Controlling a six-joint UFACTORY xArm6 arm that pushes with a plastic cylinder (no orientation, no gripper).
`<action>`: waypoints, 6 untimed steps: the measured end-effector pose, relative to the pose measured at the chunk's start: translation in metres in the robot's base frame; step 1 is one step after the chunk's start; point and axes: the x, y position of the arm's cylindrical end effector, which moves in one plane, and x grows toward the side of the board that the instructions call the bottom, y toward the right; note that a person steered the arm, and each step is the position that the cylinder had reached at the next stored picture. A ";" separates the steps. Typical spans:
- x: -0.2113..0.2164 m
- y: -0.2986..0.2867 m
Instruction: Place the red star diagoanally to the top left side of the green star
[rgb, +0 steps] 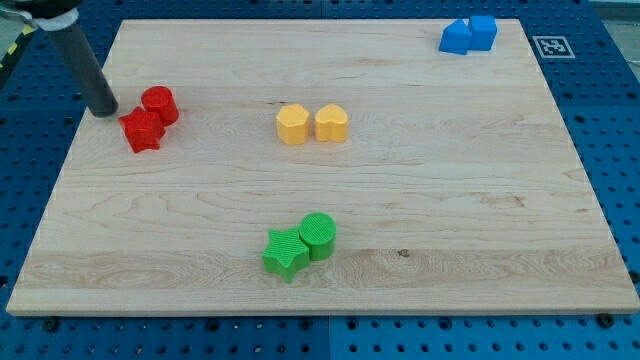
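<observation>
The red star (143, 131) lies near the board's left edge, touching a red cylinder (160, 104) just up and right of it. My tip (103, 109) rests on the board just left of the red star and red cylinder, a small gap away. The green star (285, 253) lies at the view's bottom centre, touching a green cylinder (318, 236) on its upper right. The red star is far to the upper left of the green star.
A yellow hexagon (293, 125) and a yellow heart (332, 123) sit side by side at the middle top. Two blue blocks (468, 34) sit at the top right corner. The wooden board (480, 200) ends in blue pegboard all around.
</observation>
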 end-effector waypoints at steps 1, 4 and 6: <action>0.024 0.042; 0.098 0.176; 0.089 0.156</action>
